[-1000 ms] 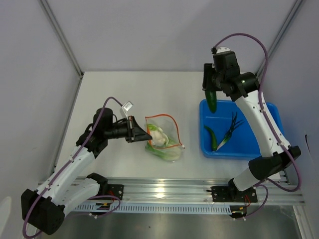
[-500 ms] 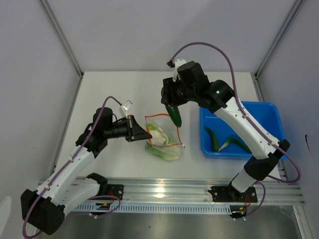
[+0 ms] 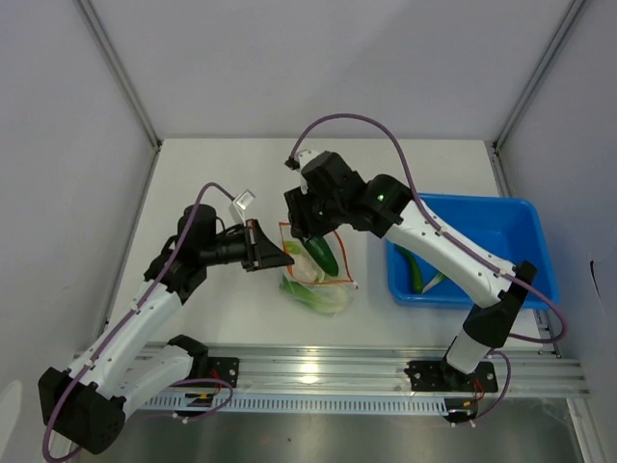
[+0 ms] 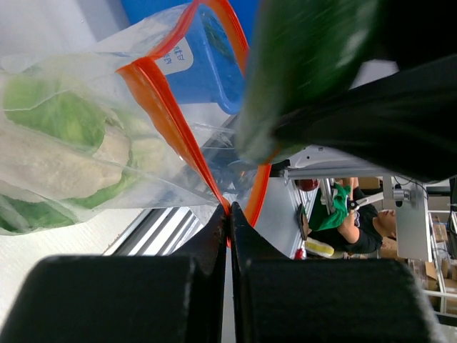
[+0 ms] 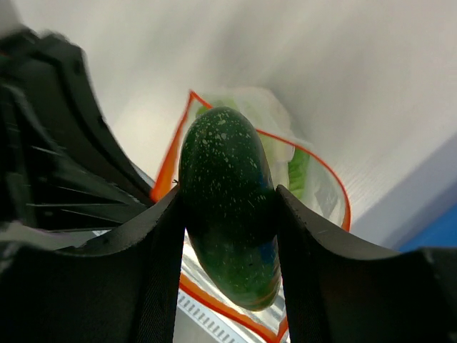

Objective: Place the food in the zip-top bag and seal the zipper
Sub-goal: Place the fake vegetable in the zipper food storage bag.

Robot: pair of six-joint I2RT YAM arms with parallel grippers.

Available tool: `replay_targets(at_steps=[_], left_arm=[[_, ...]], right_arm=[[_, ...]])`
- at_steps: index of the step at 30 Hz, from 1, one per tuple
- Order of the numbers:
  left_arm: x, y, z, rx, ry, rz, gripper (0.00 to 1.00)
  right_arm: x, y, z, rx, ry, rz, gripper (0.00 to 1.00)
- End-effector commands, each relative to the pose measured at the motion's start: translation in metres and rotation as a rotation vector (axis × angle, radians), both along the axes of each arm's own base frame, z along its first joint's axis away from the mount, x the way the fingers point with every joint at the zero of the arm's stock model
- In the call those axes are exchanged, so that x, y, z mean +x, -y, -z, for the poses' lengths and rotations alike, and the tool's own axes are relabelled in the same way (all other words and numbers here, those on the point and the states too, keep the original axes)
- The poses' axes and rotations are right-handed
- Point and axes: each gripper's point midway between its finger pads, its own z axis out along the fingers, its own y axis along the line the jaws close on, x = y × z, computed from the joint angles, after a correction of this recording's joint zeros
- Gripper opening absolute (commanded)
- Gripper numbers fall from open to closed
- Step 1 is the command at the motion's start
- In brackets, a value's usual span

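The clear zip-top bag [image 3: 323,280] lies mid-table with leafy pale-stalked vegetables [image 3: 307,269] inside. Its orange-red zipper [image 4: 168,118] rims the open mouth. My left gripper [image 3: 281,257] is shut on the zipper edge at the bag's left side and holds the mouth open; in the left wrist view its tips [image 4: 229,211] pinch the strip. My right gripper [image 3: 310,235] is shut on a dark green speckled cucumber [image 3: 323,255], which hangs tip-down over the bag's mouth. In the right wrist view the cucumber [image 5: 228,200] sits between the fingers above the zipper [image 5: 228,309].
A blue rectangular bin [image 3: 501,231] stands at the right, holding long green pieces [image 3: 416,272]. White walls enclose the table at back and sides. The metal rail [image 3: 318,371] runs along the near edge.
My right arm carried the cucumber from above the blue bin leftward to over the bag's mouth and lowered it. The left gripper stayed holding the bag edge.
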Motion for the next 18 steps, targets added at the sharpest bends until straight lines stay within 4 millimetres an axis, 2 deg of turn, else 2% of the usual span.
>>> replay_targets(at_steps=[1, 15, 18], left_arm=[[0.001, 0.003, -0.025, -0.033, 0.053, 0.006, 0.01], [-0.001, 0.001, -0.021, -0.029, 0.05, -0.001, 0.01], [-0.001, 0.001, -0.021, -0.028, 0.05, -0.002, 0.01]], right_arm=[[-0.014, 0.017, 0.023, -0.073, -0.033, 0.006, 0.0], [-0.044, 0.039, 0.086, -0.187, -0.174, -0.015, 0.01], [-0.047, 0.039, 0.091, -0.213, -0.161, -0.009, 0.43]])
